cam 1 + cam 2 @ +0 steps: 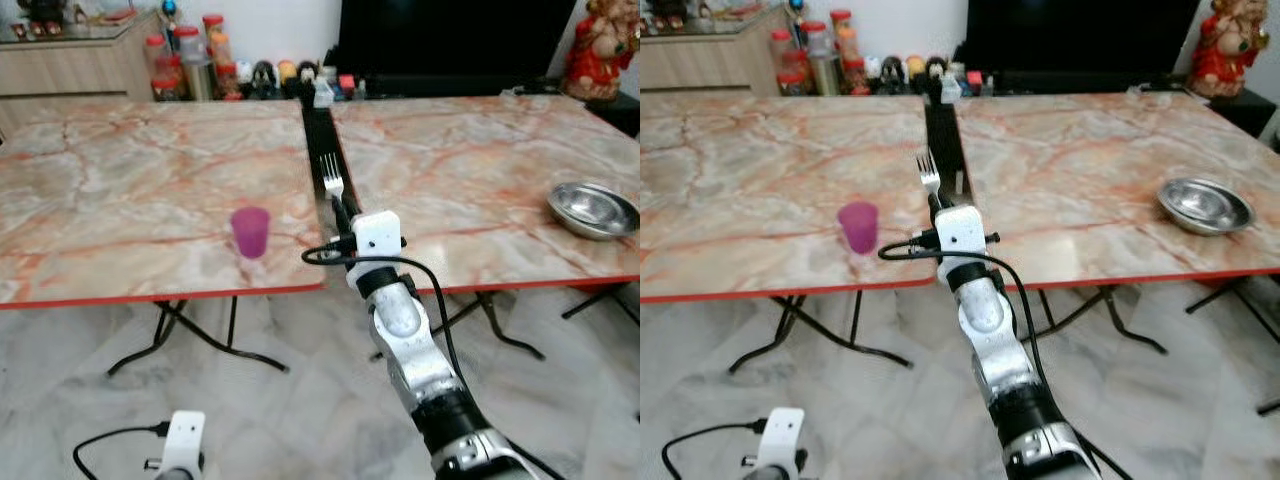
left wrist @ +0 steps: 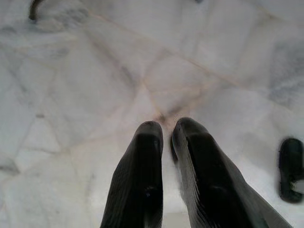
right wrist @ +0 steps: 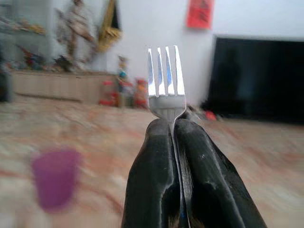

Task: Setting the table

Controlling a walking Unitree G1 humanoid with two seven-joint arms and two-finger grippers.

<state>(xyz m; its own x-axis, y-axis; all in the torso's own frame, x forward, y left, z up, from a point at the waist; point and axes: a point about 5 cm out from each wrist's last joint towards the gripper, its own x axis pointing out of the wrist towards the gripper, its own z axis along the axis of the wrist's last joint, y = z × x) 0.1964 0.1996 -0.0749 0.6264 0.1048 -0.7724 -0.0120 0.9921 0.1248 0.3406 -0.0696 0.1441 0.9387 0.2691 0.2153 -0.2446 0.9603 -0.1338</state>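
Two black fingers (image 3: 190, 180) of right gripper (image 1: 341, 213) pressed together on fork (image 3: 166, 80); jaws closed on the handle, tines pointing up and away from the wrist. Fork held above the dark gap (image 1: 322, 135) between two marble worktops, near their front edges. Left worktop (image 1: 120, 190): purple cup (image 1: 250, 231) standing upright close to the red front edge, just left of the gripper, apart from it; broad bare surface behind. Right worktop (image 1: 470, 180): steel bowl (image 1: 592, 208) around the middle, well apart from the fork; wide bare surface between. Jars and bottles (image 1: 190, 60) lined up against the wall beyond. Right arm (image 1: 410, 340) stretched forward and upward from below, black cable looped beside the wrist. Left gripper (image 2: 166, 142) low, aimed down at pale marble floor (image 2: 71, 85); jaws nearly closed, narrow slit between, holding nothing.
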